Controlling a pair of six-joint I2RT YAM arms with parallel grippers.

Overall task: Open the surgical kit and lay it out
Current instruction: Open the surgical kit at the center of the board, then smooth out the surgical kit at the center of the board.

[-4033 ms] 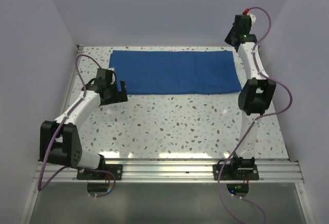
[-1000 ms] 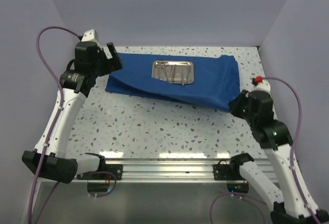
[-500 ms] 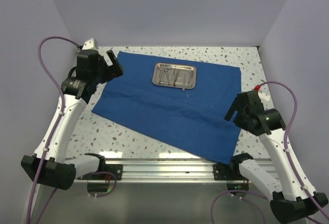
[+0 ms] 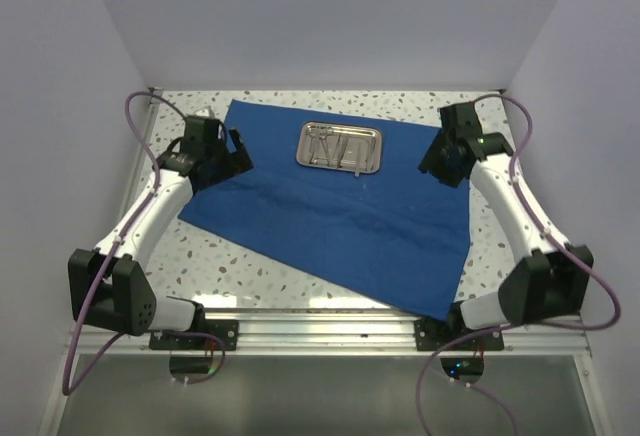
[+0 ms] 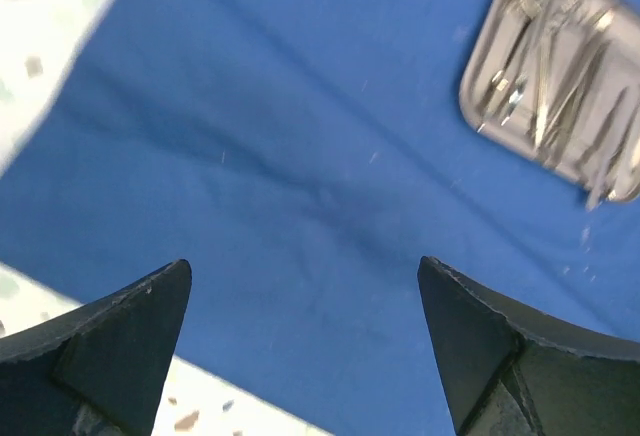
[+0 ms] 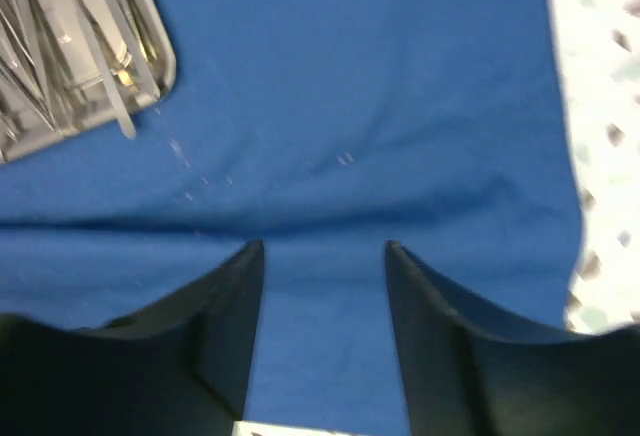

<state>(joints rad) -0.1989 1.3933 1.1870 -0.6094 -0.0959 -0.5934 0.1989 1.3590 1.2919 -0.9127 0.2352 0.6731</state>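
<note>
Your blue cloth wrap [image 4: 340, 211] is spread flat on the table [image 4: 250, 268], with the steel tray [image 4: 341, 146] of slim instruments [image 5: 545, 86] on its far half. The left gripper [image 4: 240, 152] hangs wide open over the wrap's left edge — empty. The right gripper [image 6: 325, 251] is over the right side, jaws partly apart, gripping nothing.

— What carries everything here?
— A pale, speckled worktop [image 4: 230, 276].
— And what lies directly on it?
— One royal-blue cloth wrap [image 4: 350, 216], spread open and slightly skewed. Its near right corner reaches the worktop's front edge, and bare speckled surface shows along both sides.
</note>
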